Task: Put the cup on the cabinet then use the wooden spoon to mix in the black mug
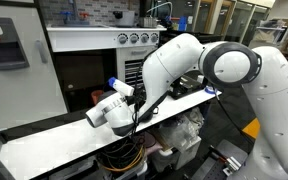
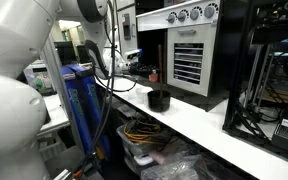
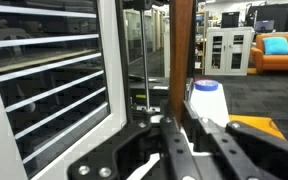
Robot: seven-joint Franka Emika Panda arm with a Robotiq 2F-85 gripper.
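Observation:
The black mug point(image 2: 159, 99) stands on the long white counter point(image 2: 219, 128). Just behind it, the small orange-red cup point(image 2: 153, 75) stands at the dark ledge of the white-framed cabinet point(image 2: 150, 17). In the wrist view my gripper point(image 3: 177, 115) is shut on a brown wooden shaft, the wooden spoon point(image 3: 182, 50), which rises straight up from between the fingers. The spoon's bowl is out of view. In an exterior view my arm point(image 1: 199, 65) covers the counter's middle and hides the mug, gripper and part of the cup; the cabinet point(image 1: 79, 42) shows behind it.
The steel knobbed oven point(image 2: 189, 45) stands beside the cabinet recess, its slats filling the left of the wrist view point(image 3: 44, 80). A roll of blue tape point(image 3: 206, 95) is beyond the fingers. Cables and bags lie under the counter point(image 2: 154, 140).

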